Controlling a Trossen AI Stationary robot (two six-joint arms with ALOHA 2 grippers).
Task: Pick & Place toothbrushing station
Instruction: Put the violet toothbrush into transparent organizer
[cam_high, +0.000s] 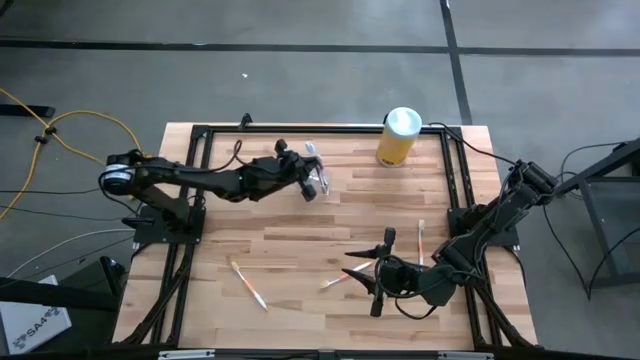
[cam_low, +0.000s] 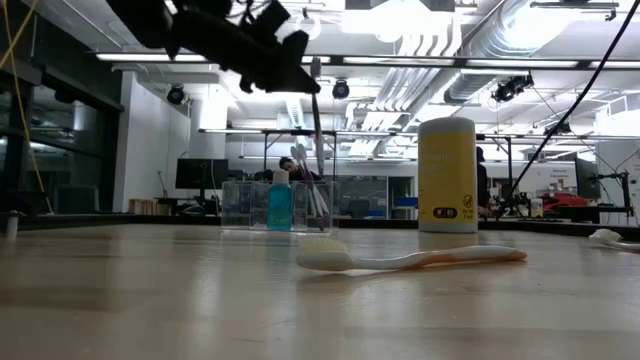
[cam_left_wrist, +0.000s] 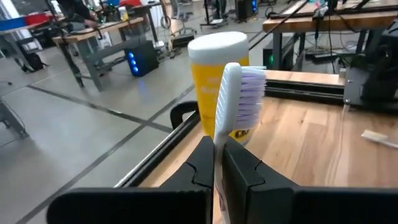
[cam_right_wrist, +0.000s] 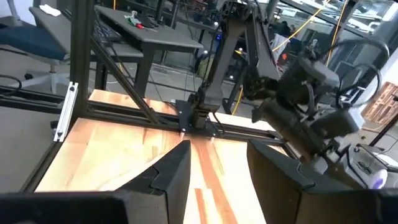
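The toothbrushing station (cam_low: 250, 205) is a clear plastic holder on the table's far middle, with a blue bottle (cam_low: 279, 200) and brush handles standing in it. Above it my left gripper (cam_high: 312, 180) (cam_low: 298, 62) (cam_left_wrist: 216, 148) is shut on a white toothbrush (cam_left_wrist: 239, 93) with pale purple bristles. My right gripper (cam_high: 372, 270) (cam_right_wrist: 217, 177) hovers open over the near right part of the table, with nothing between its fingers. My left gripper pinches the toothbrush between its two fingers at the neck (cam_left_wrist: 219, 135), just under the head. The fingers come in level and lie across the brush. It stands about upright, head up, and its handle (cam_low: 318, 120) hangs down toward the holder. Whether the handle's end is inside, I cannot tell.
A yellow canister with a white lid (cam_high: 400, 136) (cam_low: 447, 175) stands at the far right. Loose toothbrushes lie on the wood at the near left (cam_high: 248, 283), near middle (cam_high: 340, 279) (cam_low: 410, 259) and right (cam_high: 421, 240). A black frame (cam_high: 200, 135) borders the table.
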